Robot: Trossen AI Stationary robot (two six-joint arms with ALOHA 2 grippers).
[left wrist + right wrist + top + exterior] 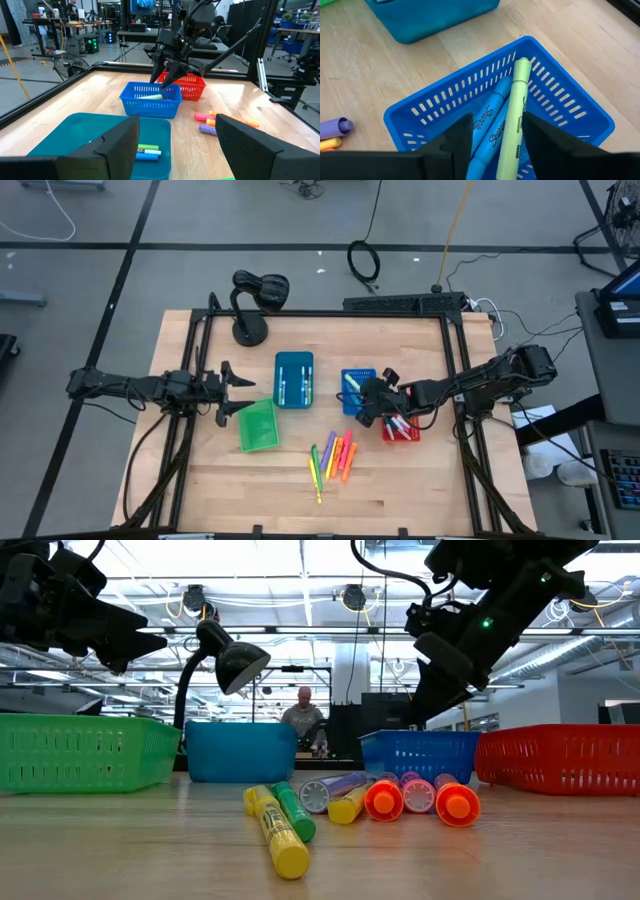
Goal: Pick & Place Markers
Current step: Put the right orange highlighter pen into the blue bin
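Drop-off is what's going on: the right gripper [372,405] hangs right over the blue basket [357,374], and its wrist view looks straight down between the two dark fingers [451,145] at a pale yellow-green highlighter [512,117] lying in there on top of two light-blue markers [487,125]. The fingers are parted with a gap either side of the highlighter, so I'd say it's been let go, or is right on the edge of it. Nothing looks clamped.

That highlighter's long axis runs from between the fingers toward the far corner of the basket, with its end propped up against the slotted wall, so it sits a bit tilted rather than flat. The blue ones lie nearly parallel just beside it.

The left gripper [228,388] waits wide open and empty over the table between the green basket [257,425] and the teal bin [294,379], which already has a few markers in it.

Next move, I reckon: lift clear of the basket rim, then swing to the loose markers [335,455] lying near the table's front edge, a fanned pile of yellow, green, purple, pink and orange. They're touching each other, so picking just one will need a careful approach. The red basket [402,429] holds a few too.
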